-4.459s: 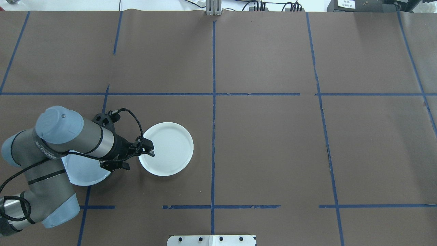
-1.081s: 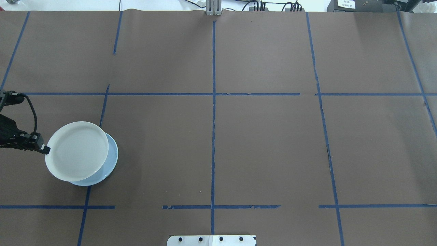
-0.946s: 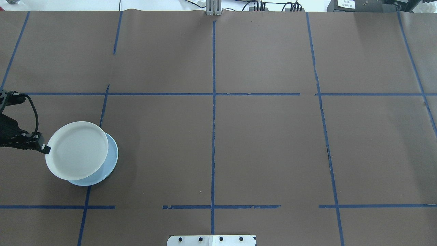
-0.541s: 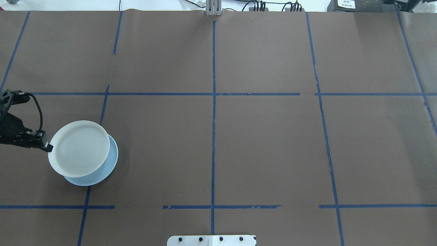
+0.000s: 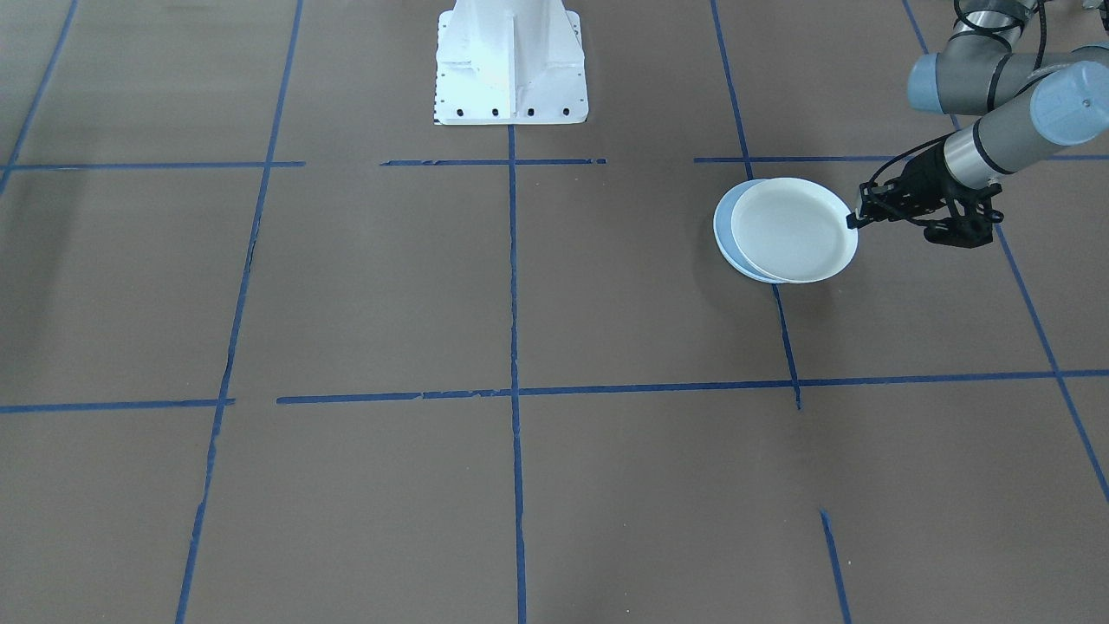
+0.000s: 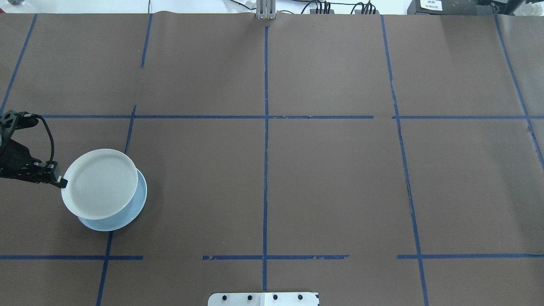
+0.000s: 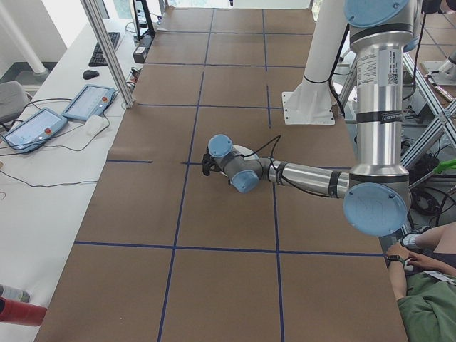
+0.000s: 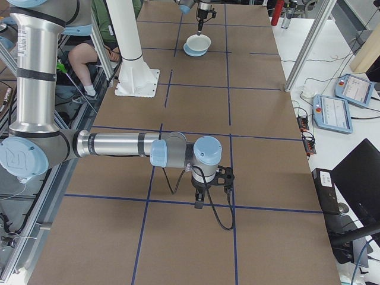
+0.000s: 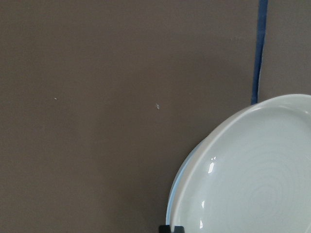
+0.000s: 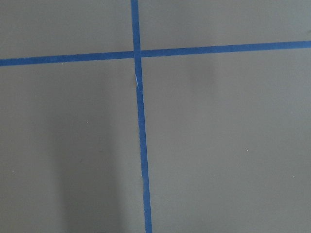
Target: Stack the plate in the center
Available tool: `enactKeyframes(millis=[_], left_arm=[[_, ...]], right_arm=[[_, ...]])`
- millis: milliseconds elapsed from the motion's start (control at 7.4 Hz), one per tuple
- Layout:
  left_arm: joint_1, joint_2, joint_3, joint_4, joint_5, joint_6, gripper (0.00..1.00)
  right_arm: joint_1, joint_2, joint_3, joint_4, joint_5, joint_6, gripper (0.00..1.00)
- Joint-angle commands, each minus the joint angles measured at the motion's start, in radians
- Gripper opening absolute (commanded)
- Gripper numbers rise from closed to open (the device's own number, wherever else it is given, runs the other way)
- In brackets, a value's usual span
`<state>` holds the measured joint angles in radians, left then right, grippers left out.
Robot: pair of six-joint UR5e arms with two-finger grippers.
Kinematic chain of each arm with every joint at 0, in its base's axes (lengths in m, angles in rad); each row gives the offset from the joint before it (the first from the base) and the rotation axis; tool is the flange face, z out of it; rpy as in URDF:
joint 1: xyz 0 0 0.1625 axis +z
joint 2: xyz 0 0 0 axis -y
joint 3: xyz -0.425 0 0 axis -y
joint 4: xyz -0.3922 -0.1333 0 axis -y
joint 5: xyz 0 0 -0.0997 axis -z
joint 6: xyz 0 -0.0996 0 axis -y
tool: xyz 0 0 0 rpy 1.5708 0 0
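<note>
The pale glossy plate (image 6: 100,183) with faint concentric rings hangs tilted just above the light-blue centre plate (image 6: 129,214), overlapping most of it and offset toward the far left. My left gripper (image 6: 63,183) is shut on this plate's left rim. The front view shows the same pair, pale plate (image 5: 793,230) over light-blue plate (image 5: 724,232), with the left gripper (image 5: 853,220) at the rim. In the left wrist view the ringed plate (image 9: 252,184) fills the lower right corner. My right gripper (image 8: 199,205) hovers over bare table far away; I cannot tell its state.
Blue tape lines (image 6: 265,127) divide the brown table cover. The white robot base (image 5: 509,61) stands at the near-robot edge. A seated person (image 7: 427,299) is beside the table's end, and tablets (image 8: 332,110) lie on a side bench.
The pale plate went from the table right of the light-blue plate to above it, held by my left gripper. Over the last second it shifted slightly right and away.
</note>
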<state>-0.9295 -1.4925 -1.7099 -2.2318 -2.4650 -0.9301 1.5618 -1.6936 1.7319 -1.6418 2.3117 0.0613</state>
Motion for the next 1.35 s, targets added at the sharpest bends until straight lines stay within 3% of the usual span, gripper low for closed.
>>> enactKeyframes(millis=[0, 270, 811, 946, 1081, 1216], left_arm=[[0.001, 0.000, -0.002, 0.000, 0.000, -0.003, 0.00], [0.001, 0.000, -0.001, 0.000, -0.043, -0.001, 0.00], [0.006, 0.000, 0.001, 0.000, -0.051, -0.004, 0.00], [0.006, 0.000, 0.001, 0.000, -0.051, -0.004, 0.12], [0.006, 0.000, -0.002, 0.000, -0.051, -0.004, 0.85], [0.006, 0.000, -0.001, 0.000, -0.051, -0.021, 1.00]], right_arm=[[0.000, 0.000, 0.000, 0.000, 0.000, 0.000, 1.00], [0.000, 0.000, 0.000, 0.000, 0.000, 0.000, 1.00], [0.000, 0.000, 0.000, 0.000, 0.000, 0.000, 1.00], [0.000, 0.000, 0.000, 0.000, 0.000, 0.000, 1.00], [0.000, 0.000, 0.000, 0.000, 0.000, 0.000, 1.00], [0.000, 0.000, 0.000, 0.000, 0.000, 0.000, 1.00]])
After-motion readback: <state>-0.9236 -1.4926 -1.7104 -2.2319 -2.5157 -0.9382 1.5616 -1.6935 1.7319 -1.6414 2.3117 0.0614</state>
